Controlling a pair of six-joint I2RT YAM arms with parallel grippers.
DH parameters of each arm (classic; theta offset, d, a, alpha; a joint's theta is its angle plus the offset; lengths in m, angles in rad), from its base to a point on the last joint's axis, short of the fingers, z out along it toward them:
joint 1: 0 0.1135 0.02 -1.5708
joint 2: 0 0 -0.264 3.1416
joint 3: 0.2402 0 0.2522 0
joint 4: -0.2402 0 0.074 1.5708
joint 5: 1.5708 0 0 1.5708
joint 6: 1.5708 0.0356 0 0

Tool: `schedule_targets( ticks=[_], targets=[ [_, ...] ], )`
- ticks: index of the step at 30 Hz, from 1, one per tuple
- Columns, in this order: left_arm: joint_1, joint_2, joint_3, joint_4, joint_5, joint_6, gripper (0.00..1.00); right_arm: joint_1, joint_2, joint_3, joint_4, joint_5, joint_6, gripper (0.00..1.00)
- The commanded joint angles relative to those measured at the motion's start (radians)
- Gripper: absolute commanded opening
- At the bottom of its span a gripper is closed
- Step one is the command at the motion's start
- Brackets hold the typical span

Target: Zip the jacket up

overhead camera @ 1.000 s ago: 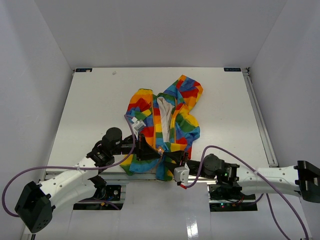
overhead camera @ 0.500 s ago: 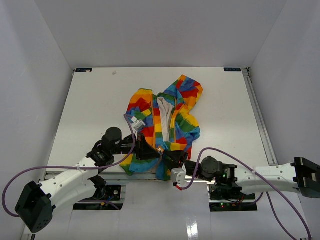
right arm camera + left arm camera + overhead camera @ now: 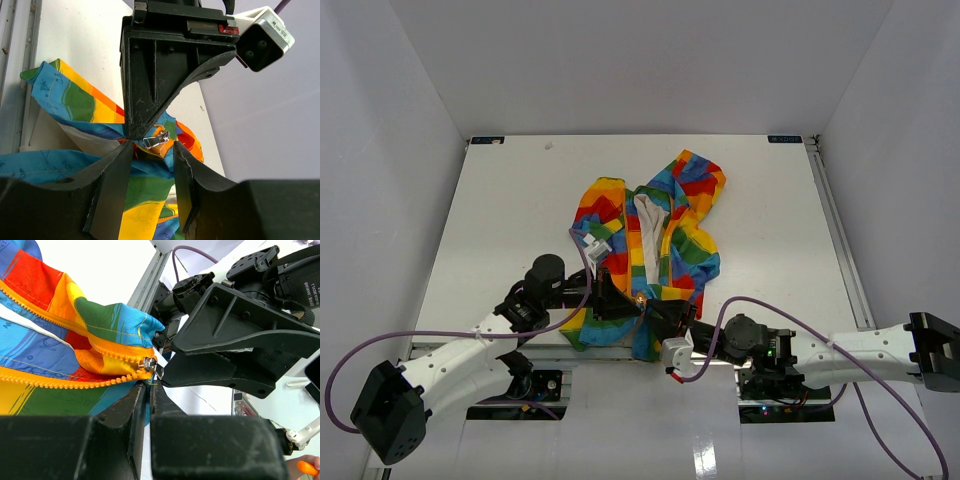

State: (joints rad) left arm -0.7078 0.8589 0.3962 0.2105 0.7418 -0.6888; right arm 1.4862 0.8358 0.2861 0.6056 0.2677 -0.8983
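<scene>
The rainbow patchwork jacket [image 3: 660, 225] lies on the white table with its front open and the white lining showing. Its yellow zipper [image 3: 65, 382] ends at a silver slider [image 3: 150, 365] near the bottom hem. My left gripper [image 3: 149, 386] is shut on the blue hem fabric just under the slider, and sits at the jacket's near edge [image 3: 620, 300]. My right gripper [image 3: 151, 150] is open, with the silver pull tab [image 3: 156, 138] hanging between its fingertips, touching neither. From above, the right gripper [image 3: 655, 312] faces the left one across the hem.
The table [image 3: 500, 220] is walled in white on three sides. A metal rail [image 3: 840, 230] runs along its right edge. The jacket's hem lies close to the table's near edge, where both arm bases and purple cables [image 3: 380, 350] sit.
The right arm has risen slightly and its jaws have narrowed a little around the pull tab. The left gripper and jacket have stayed put.
</scene>
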Motion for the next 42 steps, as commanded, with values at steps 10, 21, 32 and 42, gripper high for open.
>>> schedule_targets(
  ticks=[10,21,32,42],
  targets=[
    [0.004,0.002,-0.007,0.024,0.024,0.0,0.0,0.008,0.039,0.053,0.084,0.036,-0.037,0.42],
    [0.004,0.009,-0.006,0.026,0.028,0.0,0.0,0.008,0.067,0.056,0.134,0.05,-0.051,0.34],
    [0.004,0.011,-0.005,0.026,0.027,0.0,0.0,0.009,0.1,0.067,0.152,0.056,-0.051,0.23],
    [0.005,0.008,-0.005,0.026,0.028,0.001,0.0,0.008,0.118,0.073,0.175,0.075,-0.048,0.2]
  ],
)
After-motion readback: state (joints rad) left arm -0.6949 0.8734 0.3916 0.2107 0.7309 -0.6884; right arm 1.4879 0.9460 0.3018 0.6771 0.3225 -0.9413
